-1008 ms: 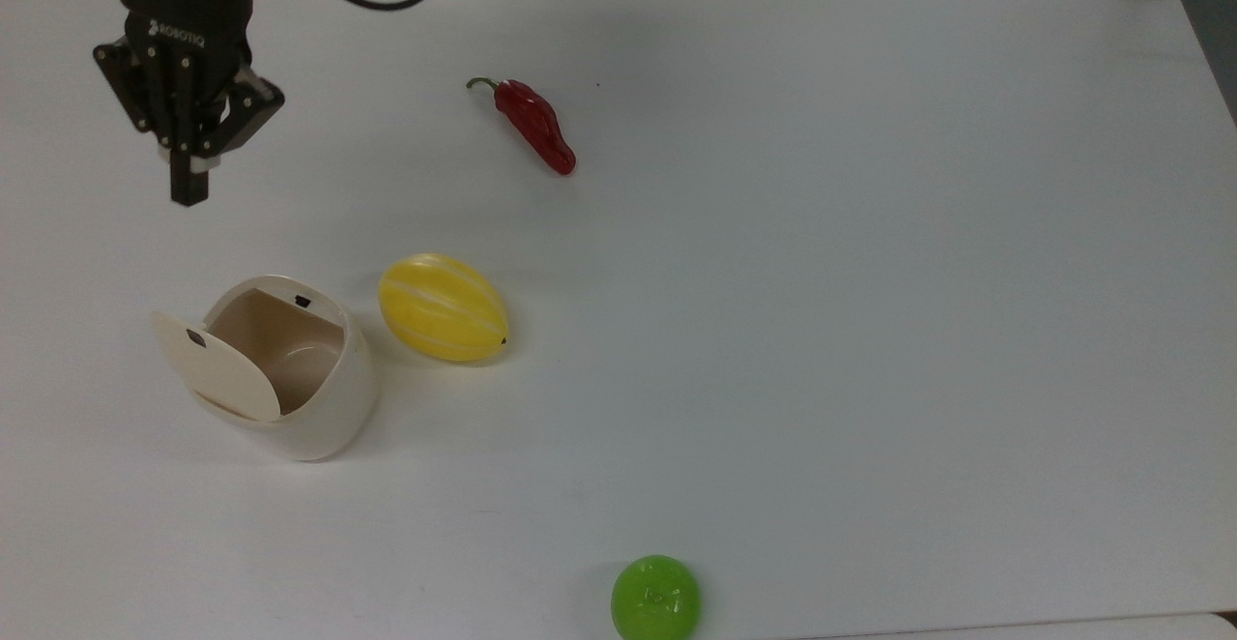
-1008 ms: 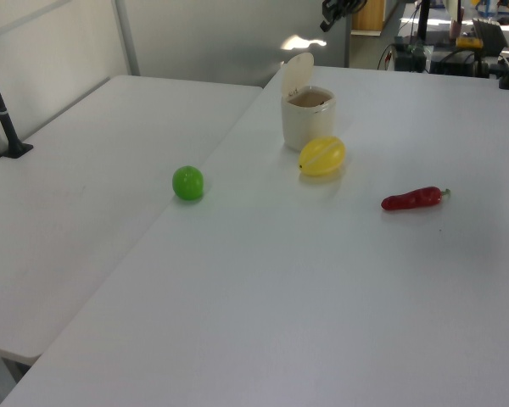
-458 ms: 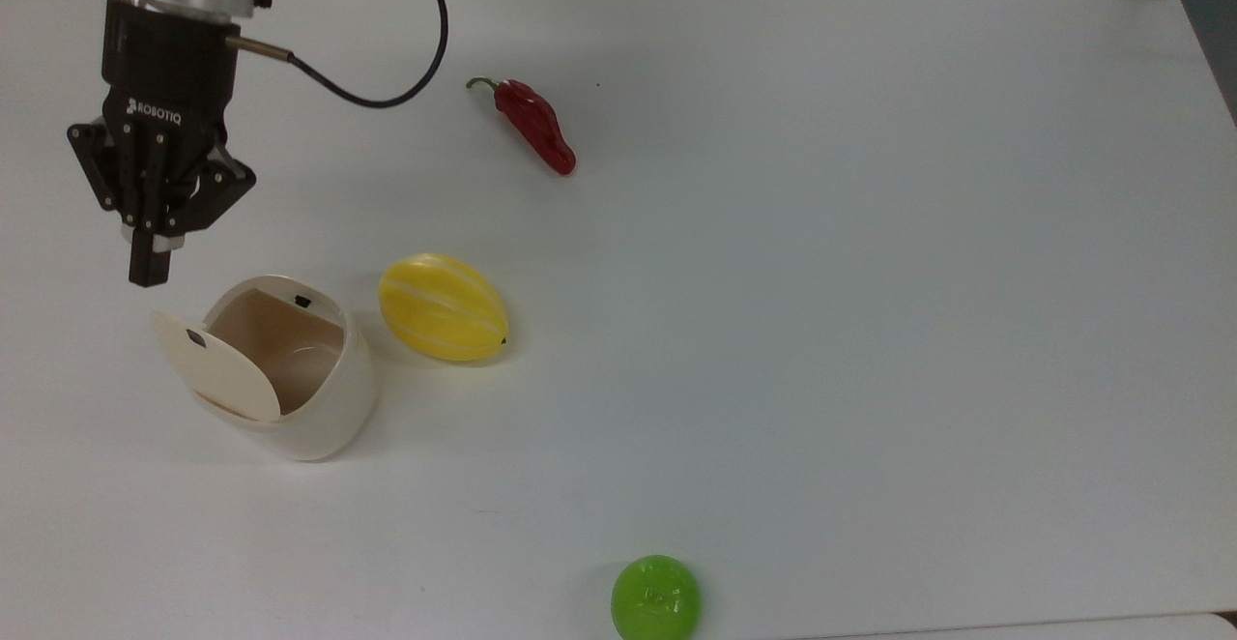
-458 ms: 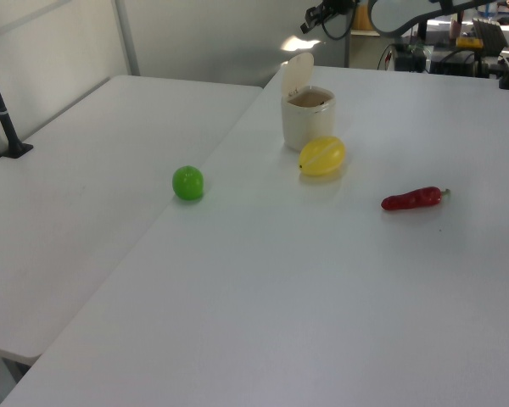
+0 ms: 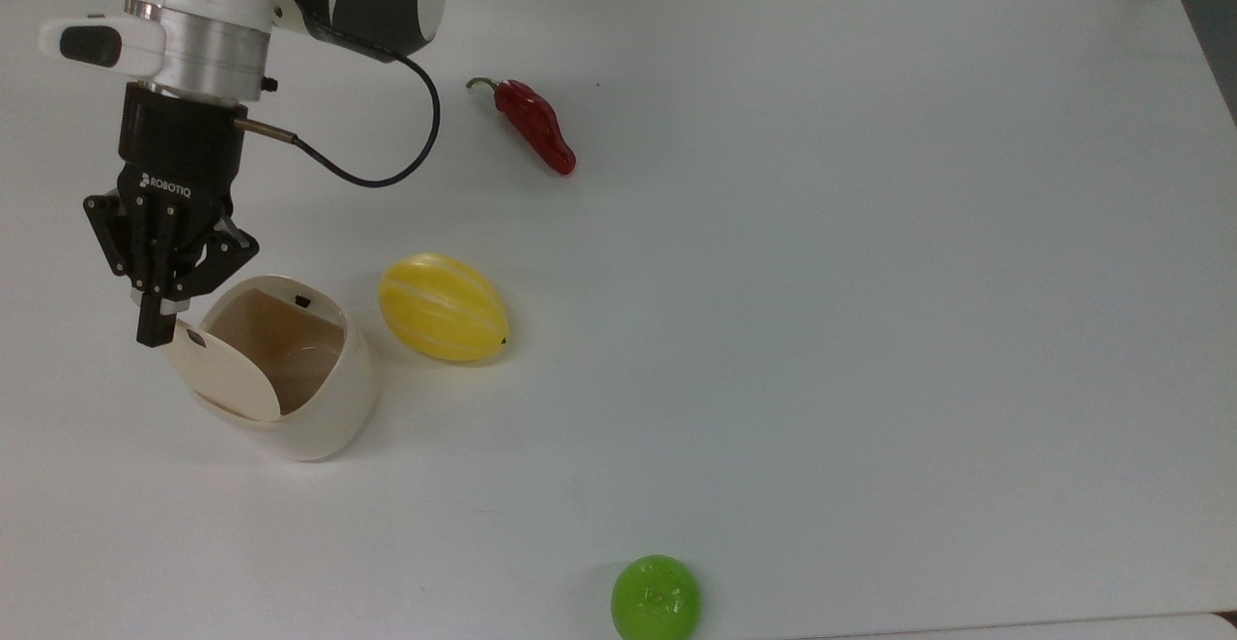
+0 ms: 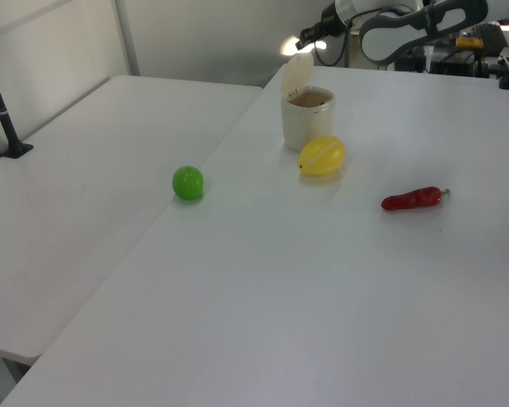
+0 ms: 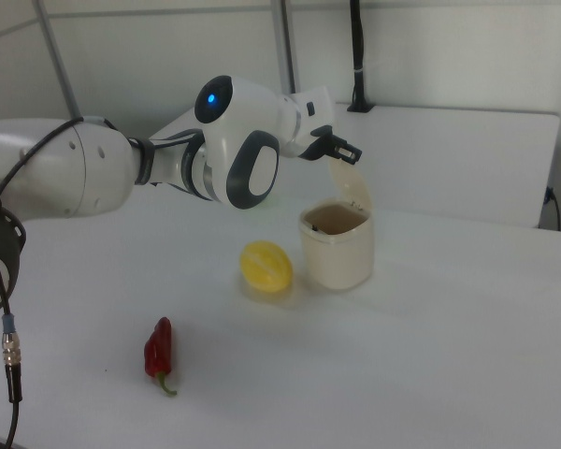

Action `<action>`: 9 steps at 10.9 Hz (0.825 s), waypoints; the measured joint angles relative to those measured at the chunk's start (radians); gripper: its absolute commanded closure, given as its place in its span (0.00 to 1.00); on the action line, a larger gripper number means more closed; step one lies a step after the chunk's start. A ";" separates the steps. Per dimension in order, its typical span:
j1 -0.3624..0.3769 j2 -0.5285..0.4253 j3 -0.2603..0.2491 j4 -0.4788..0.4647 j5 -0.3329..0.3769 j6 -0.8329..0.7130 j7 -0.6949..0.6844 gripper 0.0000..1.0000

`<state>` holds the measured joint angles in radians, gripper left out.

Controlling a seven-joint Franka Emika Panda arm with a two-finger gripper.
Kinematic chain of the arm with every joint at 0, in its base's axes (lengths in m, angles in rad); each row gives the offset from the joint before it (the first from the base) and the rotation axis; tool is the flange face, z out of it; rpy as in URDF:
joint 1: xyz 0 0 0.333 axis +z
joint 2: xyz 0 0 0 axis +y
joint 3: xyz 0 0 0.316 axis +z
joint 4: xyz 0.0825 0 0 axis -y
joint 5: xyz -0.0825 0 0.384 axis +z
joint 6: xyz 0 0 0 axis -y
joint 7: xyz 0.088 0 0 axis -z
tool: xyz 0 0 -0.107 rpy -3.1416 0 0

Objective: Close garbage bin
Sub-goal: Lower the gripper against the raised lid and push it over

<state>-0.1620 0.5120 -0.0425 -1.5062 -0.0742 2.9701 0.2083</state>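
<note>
Plastic is my guess for the garbage bin (image 5: 309,398), a small cream-white tub at the lower left of the top view, open, with its flat lid (image 5: 224,374) tilted up on the top view's left side. It looks light, stiff and smooth, so it could skid or tip if shoved sideways; the lid likely swings freely on its hinge. No grasp seems called for: the place to act is the raised outer face of the lid near its free upper edge, pushed over toward the open mouth and then downward so the body stays put. The gripper (image 5: 155,331) has its fingers clenched together with nothing between them, the tip at the lid's upper edge; I cannot tell whether it touches. A yellow melon (image 5: 443,307) lies just beside the bin. Compared with half a second ago, the gripper has come down the frame from above the bin to the lid's edge; bin, lid and melon have not shifted.
</note>
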 measured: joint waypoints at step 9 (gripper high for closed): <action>0.017 -0.011 0.006 0.013 0.000 -0.211 0.001 1.00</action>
<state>-0.1450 0.5010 -0.0368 -1.4932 -0.0742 2.7594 0.2092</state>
